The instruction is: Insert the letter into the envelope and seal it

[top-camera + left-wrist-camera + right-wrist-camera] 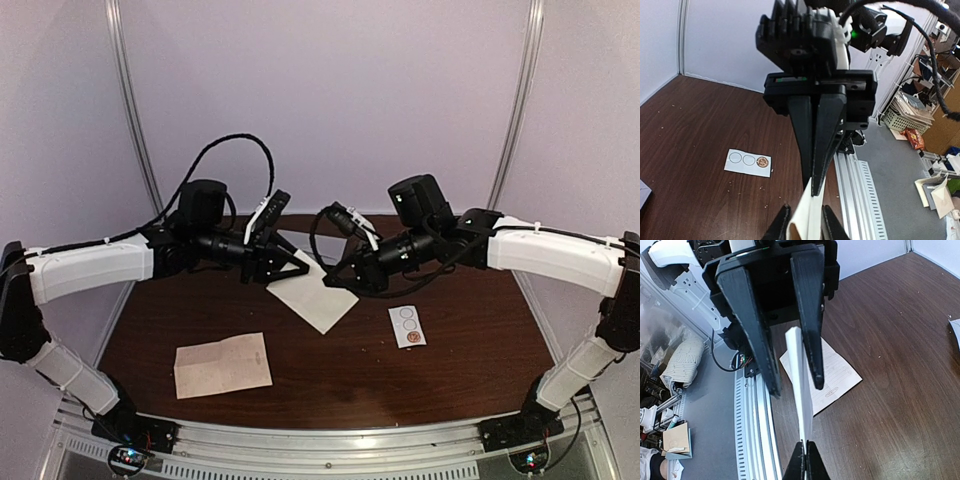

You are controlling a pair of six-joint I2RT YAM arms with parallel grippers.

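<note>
- The envelope (316, 297) is hanging above the table (470, 350), between the two arms and clear of the wood. The right gripper (813, 189) is clamping one edge of it, jaws fully closed on the paper.
- The left gripper (796, 389) is straddling the opposite end with its jaws apart. The paper is lying close against one finger, but nothing is pinching it there.
- The letter (222, 365) is lying flat on the table near the left arm's base, well apart from the envelope and not yet inserted.
- Risk: the envelope is depending on a single edge grip. If the left jaws close off-centre, they are likely to crease or twist the paper, or to press the pocket shut rather than open.
- Risk: any pull by the left arm while the right is clenched could tear the edge or drag it out of the grip.
- Risk: the sticker strip (407, 326) is lying just under the right arm, so a dropped envelope could land on it and cover it.
</note>
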